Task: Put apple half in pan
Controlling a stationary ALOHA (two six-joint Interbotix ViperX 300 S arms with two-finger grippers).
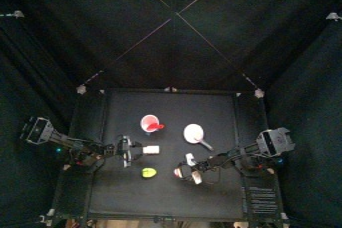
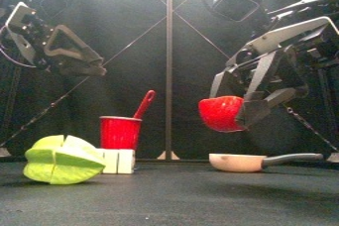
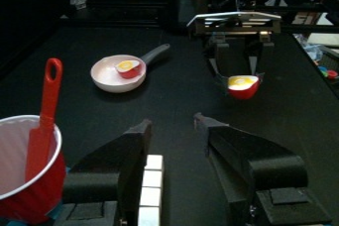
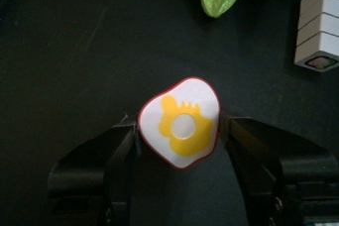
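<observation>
Clamped on the small orange-red rounded apple half point(image 2: 223, 113), the right gripper point(image 4: 181, 141) holds it above the table beside the round white shallow pan point(image 2: 239, 161); release here risks missing, while the left gripper point(image 3: 172, 131) gapes idle.

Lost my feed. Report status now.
Right hand shut on apple half, held above the table. Left hand open, empty. Pan nearby, something yellow already inside. Path clear.

A robot test pen, like a lab. Black curtains point(image 1: 54, 32) wall in a small black table point(image 1: 167, 107). Two arms flank it.
</observation>
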